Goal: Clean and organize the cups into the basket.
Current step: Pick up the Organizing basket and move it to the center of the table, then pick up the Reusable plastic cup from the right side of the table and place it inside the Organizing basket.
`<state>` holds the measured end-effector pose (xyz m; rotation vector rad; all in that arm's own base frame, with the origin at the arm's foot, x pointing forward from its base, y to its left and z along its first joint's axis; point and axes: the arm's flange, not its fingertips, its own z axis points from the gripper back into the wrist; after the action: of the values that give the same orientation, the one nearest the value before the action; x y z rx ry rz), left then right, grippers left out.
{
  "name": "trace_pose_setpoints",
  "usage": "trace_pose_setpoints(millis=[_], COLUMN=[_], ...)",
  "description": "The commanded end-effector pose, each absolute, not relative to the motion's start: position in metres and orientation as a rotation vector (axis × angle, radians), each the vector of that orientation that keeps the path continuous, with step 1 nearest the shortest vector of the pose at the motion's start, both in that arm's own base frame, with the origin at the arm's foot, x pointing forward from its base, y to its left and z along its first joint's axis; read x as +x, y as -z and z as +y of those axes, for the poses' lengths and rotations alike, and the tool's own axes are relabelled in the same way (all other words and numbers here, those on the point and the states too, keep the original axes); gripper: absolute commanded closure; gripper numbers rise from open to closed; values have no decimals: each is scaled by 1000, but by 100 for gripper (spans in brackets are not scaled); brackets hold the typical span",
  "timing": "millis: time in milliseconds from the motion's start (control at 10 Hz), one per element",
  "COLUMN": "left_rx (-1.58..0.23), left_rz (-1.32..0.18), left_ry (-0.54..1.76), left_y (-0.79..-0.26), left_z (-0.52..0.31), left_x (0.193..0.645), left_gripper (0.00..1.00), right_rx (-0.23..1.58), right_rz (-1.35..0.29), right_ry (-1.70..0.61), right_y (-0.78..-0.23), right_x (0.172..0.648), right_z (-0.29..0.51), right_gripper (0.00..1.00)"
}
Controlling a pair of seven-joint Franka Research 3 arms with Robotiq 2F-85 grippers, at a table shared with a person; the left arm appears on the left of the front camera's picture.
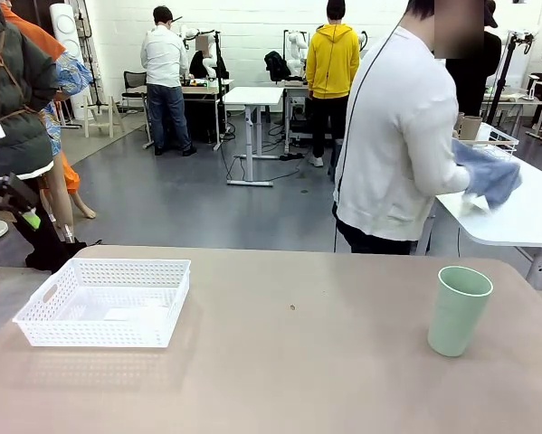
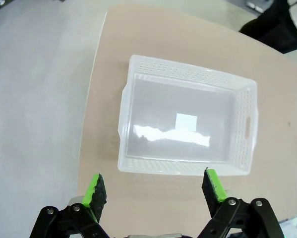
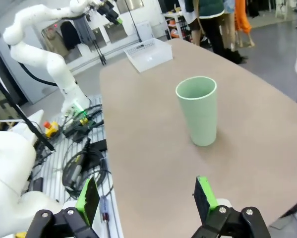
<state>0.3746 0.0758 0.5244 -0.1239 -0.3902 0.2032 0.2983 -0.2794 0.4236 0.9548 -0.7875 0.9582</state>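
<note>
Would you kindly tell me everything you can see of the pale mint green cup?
The pale mint green, tall, tapered, handleless cup looks like matte plastic. It stands upright, mouth up, rim wider than base; what shows of its inside is bare. It rests on the beige tabletop at the robot's right, far from the white perforated plastic basket. Nothing else touches it; the open right pincer hangs apart from it.

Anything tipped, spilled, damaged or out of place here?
Nothing stands out. The mint green cup stands upright on the table, nothing spilled; the white basket sits flat with no cups inside. The left end effector and right end effector are open, touching nothing.
</note>
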Motion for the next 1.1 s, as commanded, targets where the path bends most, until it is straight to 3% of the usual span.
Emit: trace_pose_setpoints(millis=[0, 1000], left_rx=[-54, -67], left_rz=[-381, -239], left_ry=[-264, -242], left_y=[-507, -392], left_z=[69, 60], left_x=[391, 420], left_gripper=[0, 0], right_rx=[901, 955], right_rz=[-808, -787], right_ry=[-970, -958], right_y=[-410, -424], right_x=[293, 298], right_z=[-262, -279], right_gripper=[0, 0])
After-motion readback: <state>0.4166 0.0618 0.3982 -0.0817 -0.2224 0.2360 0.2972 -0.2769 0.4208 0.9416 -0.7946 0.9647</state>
